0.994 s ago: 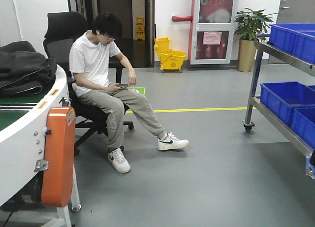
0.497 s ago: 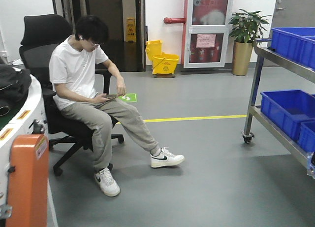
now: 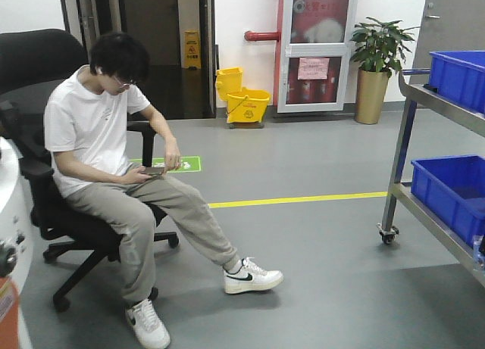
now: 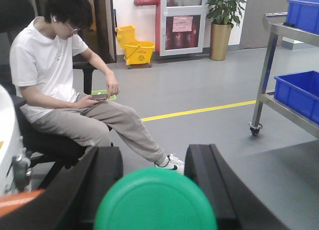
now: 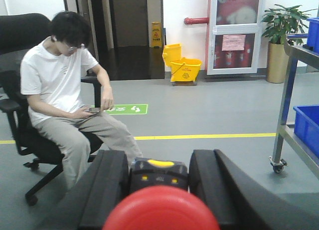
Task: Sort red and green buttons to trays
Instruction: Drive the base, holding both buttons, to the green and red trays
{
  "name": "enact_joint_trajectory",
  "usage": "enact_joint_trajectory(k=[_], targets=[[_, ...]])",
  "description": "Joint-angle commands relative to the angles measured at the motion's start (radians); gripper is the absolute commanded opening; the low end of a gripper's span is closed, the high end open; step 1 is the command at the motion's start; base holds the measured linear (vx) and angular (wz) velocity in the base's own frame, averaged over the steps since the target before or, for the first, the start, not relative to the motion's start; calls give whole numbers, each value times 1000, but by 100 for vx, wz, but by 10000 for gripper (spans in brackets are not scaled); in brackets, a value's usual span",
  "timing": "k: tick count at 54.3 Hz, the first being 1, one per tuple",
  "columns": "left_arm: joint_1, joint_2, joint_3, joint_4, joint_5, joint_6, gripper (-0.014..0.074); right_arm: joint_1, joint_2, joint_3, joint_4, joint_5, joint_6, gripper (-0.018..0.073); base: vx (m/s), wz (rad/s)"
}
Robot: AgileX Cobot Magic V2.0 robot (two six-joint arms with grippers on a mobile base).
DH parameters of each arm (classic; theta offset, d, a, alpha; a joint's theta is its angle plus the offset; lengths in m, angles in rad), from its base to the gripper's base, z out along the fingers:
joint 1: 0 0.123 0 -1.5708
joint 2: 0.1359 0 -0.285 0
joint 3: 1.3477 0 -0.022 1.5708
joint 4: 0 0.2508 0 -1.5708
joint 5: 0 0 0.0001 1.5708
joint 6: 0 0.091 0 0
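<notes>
Left claw (image 4: 153, 160) is closed on the green button (image 4: 155, 200); right claw (image 5: 157, 162) is closed on the red button (image 5: 160, 210). Both face the seated person (image 3: 98, 152). Neither tray is in view. Hazards: advancing toward the person risks contact; a jolt could loosen a button. Blue crates (image 3: 449, 190), right of the person, invite a wrong drop.

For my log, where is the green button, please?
In the left wrist view, bottom centre, the green button is clamped in the left tool.
</notes>
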Motion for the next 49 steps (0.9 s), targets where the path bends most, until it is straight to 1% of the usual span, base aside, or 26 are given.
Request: enact_joint_trajectory(k=[1,13,24,49], targets=[[-9,-4,-31,-7,-88,-6,-6,1,2,-31,-11,-53,1,-6,45,-9],[-9,-4,-31,-7,-88,-6,-6,1,2,-31,-11,-53,1,-6,44,-15],[-9,-4,-31,-7,-88,-6,-6,1,2,-31,-11,-53,1,-6,42,-32],[-9,-4,-31,-7,-88,-6,-6,1,2,-31,-11,-53,1,-6,38,-57]])
